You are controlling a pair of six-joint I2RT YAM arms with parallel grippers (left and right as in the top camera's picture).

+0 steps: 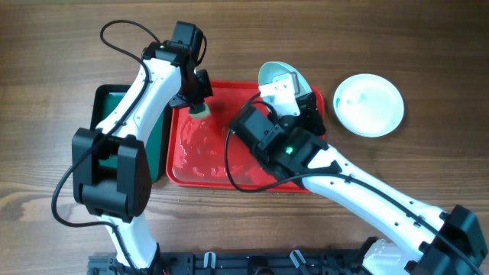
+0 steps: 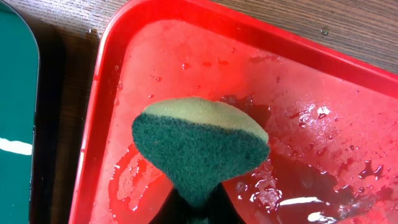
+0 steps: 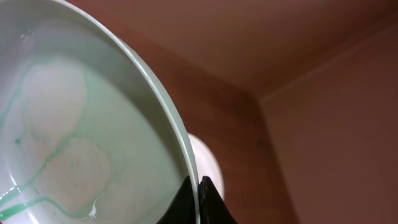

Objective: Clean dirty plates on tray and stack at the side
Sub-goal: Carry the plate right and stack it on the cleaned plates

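Sponge: pinched in left end effector, above wet tray.
Plate: tilted, rim clamped by right end effector, rightward of sponge, apart.

A robot lab bench I operate, wooden worktop, left arm and right arm by black rail, loose cable, wet red tray.

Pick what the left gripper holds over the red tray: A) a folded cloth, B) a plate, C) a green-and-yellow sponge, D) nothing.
C: the left gripper is shut on the sponge, green side facing the camera, above the wet tray; the plate is in the right gripper.
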